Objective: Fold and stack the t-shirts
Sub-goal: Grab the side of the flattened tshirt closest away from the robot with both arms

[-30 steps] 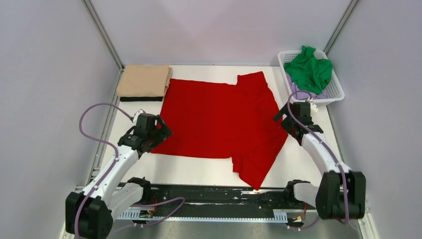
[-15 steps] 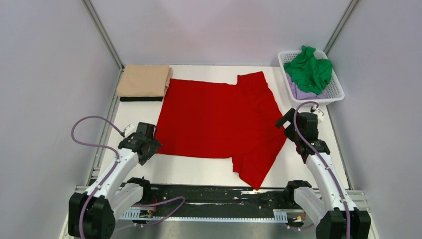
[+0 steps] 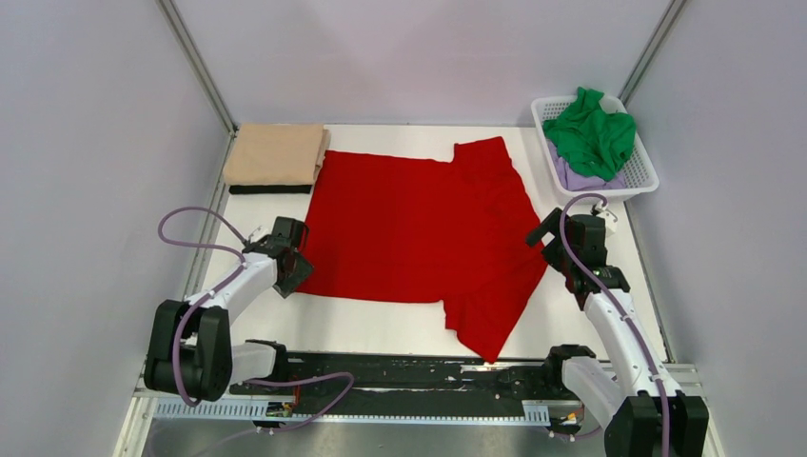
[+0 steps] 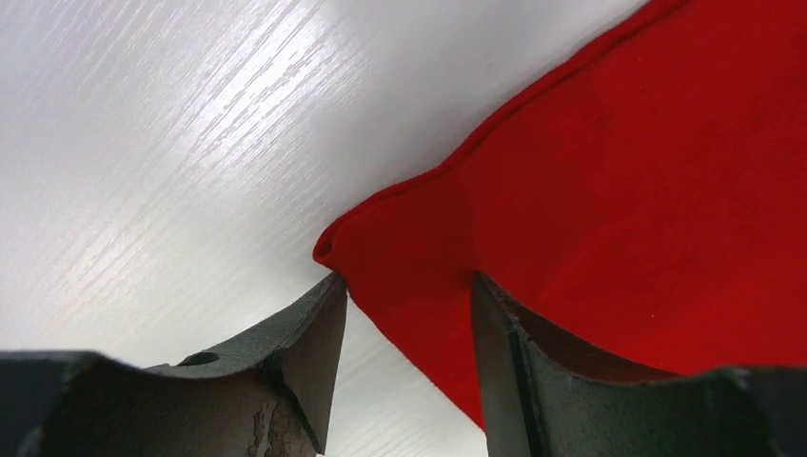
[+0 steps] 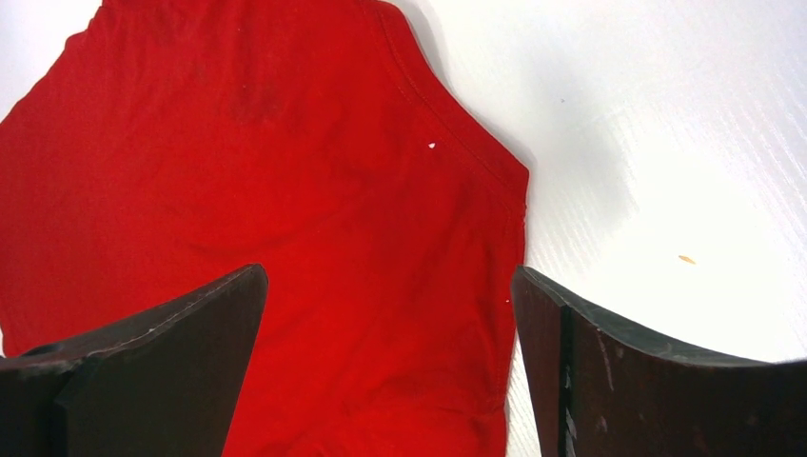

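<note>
A bright red t-shirt (image 3: 419, 228) lies spread flat across the middle of the table. My left gripper (image 3: 293, 268) is at its near-left corner; in the left wrist view (image 4: 404, 286) the jaws are open with that corner (image 4: 400, 238) lying between them, not pinched. My right gripper (image 3: 544, 228) is over the shirt's right edge; in the right wrist view (image 5: 390, 276) the jaws are wide open above the red cloth (image 5: 285, 190). A folded tan-beige t-shirt (image 3: 274, 154) lies at the back left. A green t-shirt (image 3: 592, 131) and a pale lilac one (image 3: 571, 177) lie crumpled in the basket.
A white lattice basket (image 3: 636, 187) stands at the back right. A dark folded cloth edge (image 3: 271, 188) shows under the tan shirt. Metal frame posts and walls enclose the table. A black rail (image 3: 400, 373) runs along the near edge between the arm bases.
My left gripper drew back toward the near edge, then moved to the red shirt's near-left corner, its arm now folded low. My right gripper moved slightly nearer and has since held still.
</note>
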`<state>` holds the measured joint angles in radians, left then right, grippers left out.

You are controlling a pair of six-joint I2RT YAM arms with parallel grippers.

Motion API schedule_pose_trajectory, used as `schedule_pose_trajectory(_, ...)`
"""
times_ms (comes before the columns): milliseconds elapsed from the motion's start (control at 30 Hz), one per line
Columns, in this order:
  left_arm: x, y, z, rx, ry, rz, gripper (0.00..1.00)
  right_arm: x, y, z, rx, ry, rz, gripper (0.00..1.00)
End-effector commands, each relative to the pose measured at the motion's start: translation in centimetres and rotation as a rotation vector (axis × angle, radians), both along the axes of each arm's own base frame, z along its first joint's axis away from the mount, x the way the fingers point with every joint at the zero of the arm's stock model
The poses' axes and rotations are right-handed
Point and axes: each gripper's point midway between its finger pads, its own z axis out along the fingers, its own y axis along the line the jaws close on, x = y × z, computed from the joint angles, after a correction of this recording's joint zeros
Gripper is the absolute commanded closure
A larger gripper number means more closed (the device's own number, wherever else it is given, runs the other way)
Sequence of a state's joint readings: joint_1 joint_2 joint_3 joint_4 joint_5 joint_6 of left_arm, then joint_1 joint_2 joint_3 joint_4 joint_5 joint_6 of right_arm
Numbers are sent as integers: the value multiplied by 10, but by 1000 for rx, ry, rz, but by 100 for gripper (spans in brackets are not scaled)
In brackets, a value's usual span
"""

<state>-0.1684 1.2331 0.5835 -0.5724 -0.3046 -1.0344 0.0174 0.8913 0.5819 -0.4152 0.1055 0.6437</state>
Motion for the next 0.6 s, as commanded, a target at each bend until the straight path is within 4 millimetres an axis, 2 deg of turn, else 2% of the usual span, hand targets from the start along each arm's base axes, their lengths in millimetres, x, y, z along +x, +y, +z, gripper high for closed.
schedule_pose_trajectory(0,5,-7,-15,-35,26,-2,42,2,-2,1,-22,-5,1,0)
schedule_pose_trajectory(100,10,-8,-14,-34,20,-9,44,2,-2,1,-23,-7,0,0)
schedule_pose_trajectory(167,12,-9,-14,-39,15,-15,50,2,-3,2,-25,-8,-4,0)
schedule_pose_trajectory(300,13,-10,-14,-39,20,-28,69,2,-3,2,-24,-8,0,0)
schedule_pose_trajectory(333,13,-10,-14,-39,21,-30,77,2,-2,2,-23,-7,4,0)
schedule_pose_trajectory(367,13,-11,-14,-41,21,-34,79,2,-1,2,-21,-5,8,0)
schedule_pose_trajectory(400,13,-11,-14,-41,21,-35,94,1,-1,2,-20,-1,10,0)
schedule_pose_trajectory(433,14,-11,-14,-41,21,-36,98,0,0,3,-17,1,13,0)
schedule_pose_trajectory(567,10,-11,-12,-40,25,-44,100,-5,7,3,0,22,34,0)
